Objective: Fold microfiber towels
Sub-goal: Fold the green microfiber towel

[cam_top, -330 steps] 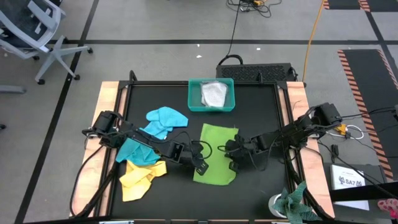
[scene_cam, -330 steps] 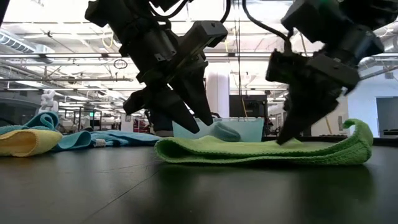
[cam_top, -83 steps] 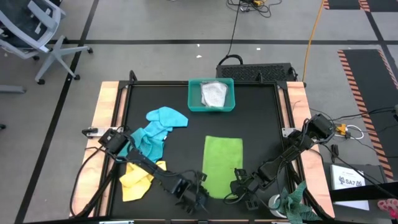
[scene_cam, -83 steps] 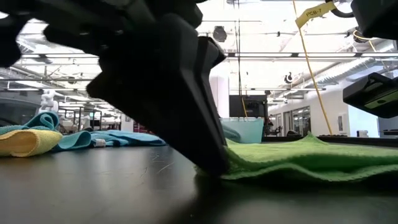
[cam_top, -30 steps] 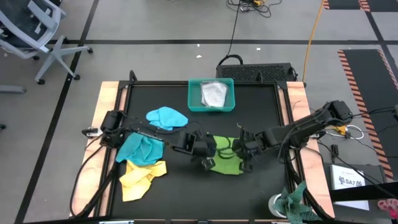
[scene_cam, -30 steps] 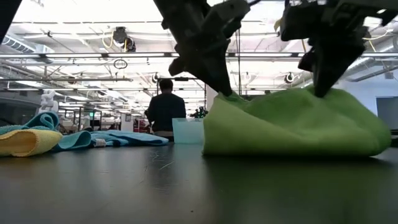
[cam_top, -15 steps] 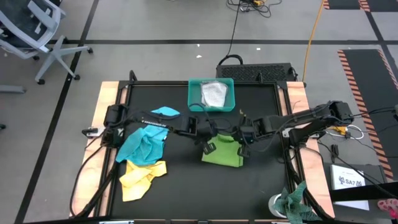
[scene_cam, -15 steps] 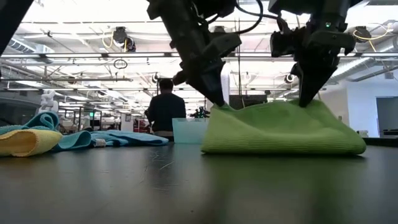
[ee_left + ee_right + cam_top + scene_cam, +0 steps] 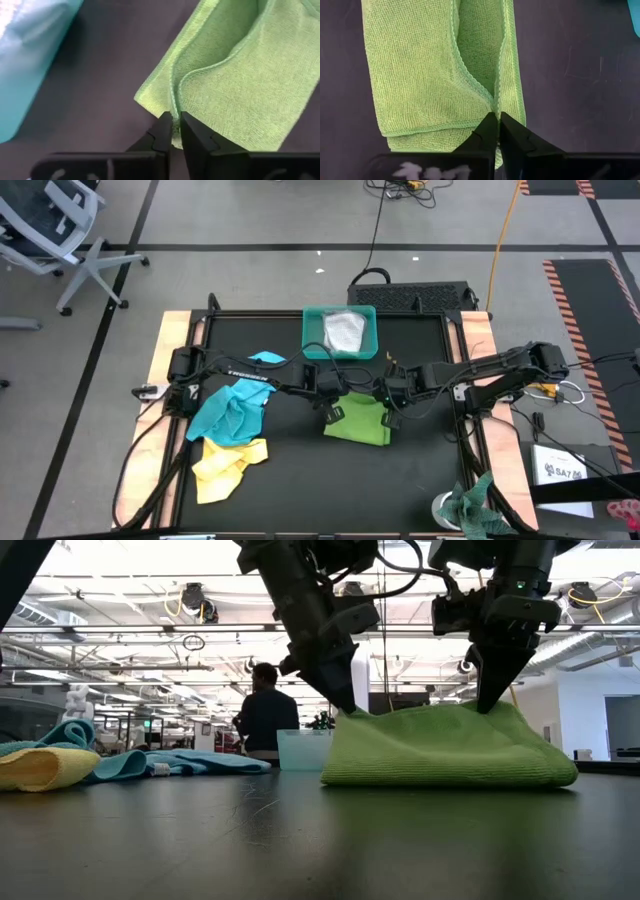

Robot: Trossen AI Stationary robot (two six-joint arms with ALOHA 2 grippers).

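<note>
1. The green towel lies doubled over at the centre of the high view, just below the teal tray.
2. My left gripper is pinched tight on the hem at the towel's upper-left corner; in its wrist view the fingers meet on the folded edge.
3. My right gripper is clamped likewise on the upper-right corner, both layers caught between its tips.
4. I judge the cloth light, limp and grippy: it sags between the two holds in the low view, so corners and hems are the places to take it.
5. The blue towels and the yellow one wait in a heap at centre-left.
</note>
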